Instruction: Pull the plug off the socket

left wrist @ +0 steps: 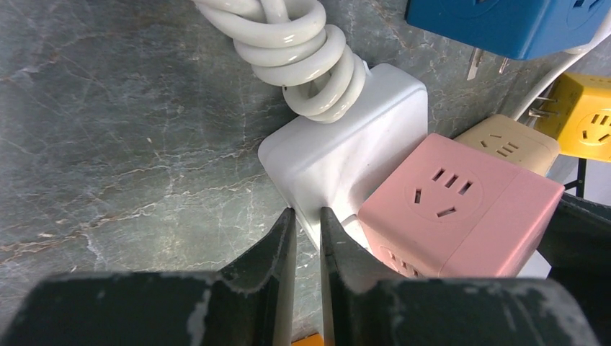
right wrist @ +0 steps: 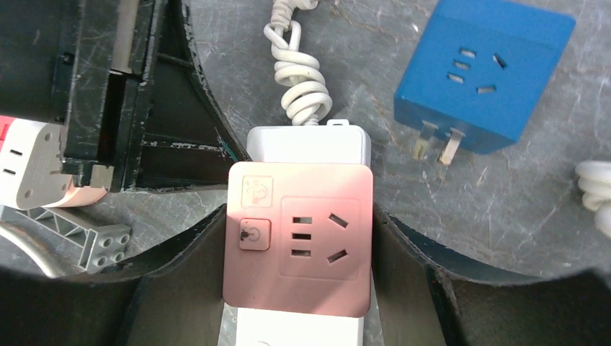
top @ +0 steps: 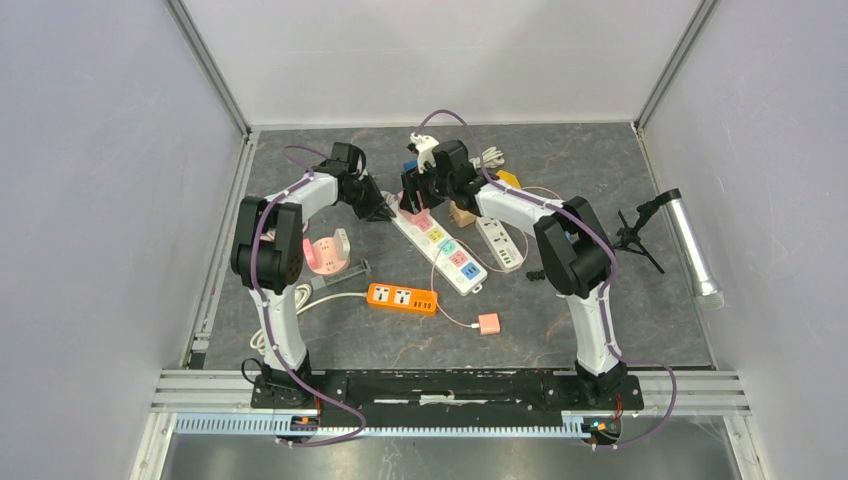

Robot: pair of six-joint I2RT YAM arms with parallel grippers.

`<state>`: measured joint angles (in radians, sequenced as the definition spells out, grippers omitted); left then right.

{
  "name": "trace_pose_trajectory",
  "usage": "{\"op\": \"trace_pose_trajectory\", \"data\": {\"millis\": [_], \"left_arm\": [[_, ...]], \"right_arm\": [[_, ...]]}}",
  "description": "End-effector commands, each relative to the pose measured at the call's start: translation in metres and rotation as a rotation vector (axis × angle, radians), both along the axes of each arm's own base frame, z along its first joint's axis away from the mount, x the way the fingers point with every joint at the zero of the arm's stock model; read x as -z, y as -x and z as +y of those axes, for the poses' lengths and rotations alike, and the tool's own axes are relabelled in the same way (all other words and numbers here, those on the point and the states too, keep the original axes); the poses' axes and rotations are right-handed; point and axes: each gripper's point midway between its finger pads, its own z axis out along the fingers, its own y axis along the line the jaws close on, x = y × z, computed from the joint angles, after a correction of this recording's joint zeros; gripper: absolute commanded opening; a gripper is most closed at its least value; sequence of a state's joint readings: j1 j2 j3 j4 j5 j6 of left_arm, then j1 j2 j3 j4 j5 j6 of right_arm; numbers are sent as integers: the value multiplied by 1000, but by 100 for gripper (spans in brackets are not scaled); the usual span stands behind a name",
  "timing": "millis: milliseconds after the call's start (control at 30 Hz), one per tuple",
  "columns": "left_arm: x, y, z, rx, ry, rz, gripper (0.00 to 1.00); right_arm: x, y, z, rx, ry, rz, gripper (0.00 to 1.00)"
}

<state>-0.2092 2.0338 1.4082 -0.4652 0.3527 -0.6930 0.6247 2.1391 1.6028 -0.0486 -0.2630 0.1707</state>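
Observation:
A pink cube plug [right wrist: 299, 238] sits plugged into the end of a white power strip [right wrist: 306, 144]. My right gripper [right wrist: 299, 249] is shut on the cube, one finger flat against each side. In the left wrist view the cube [left wrist: 461, 209] stands on the strip [left wrist: 346, 144]. My left gripper [left wrist: 306, 213] is shut but for a thin slit, with its tips against the strip's near edge, beside the cube. In the top view both grippers, left [top: 385, 208] and right [top: 425, 192], meet at the strip's far end [top: 440, 245].
A blue cube plug [right wrist: 483, 79] lies loose beside the strip's coiled white cable [right wrist: 302, 79]. Yellow [left wrist: 587, 126] and beige [left wrist: 511, 140] cubes lie close behind. An orange strip [top: 402, 298], a second white strip [top: 497, 243] and a small pink adapter [top: 488, 323] lie nearer the arms.

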Motion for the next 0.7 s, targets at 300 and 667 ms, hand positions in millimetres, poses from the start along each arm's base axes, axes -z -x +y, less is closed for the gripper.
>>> {"op": "trace_pose_trajectory", "data": {"millis": [300,667], "left_arm": [[71,46,28,20,-190,199,21],[72,44,24,26,-173,202,24]], "right_arm": [[-132,-1,23,-71,-351,-162,0],[-152,14,24,-145,-267,-349,0]]}}
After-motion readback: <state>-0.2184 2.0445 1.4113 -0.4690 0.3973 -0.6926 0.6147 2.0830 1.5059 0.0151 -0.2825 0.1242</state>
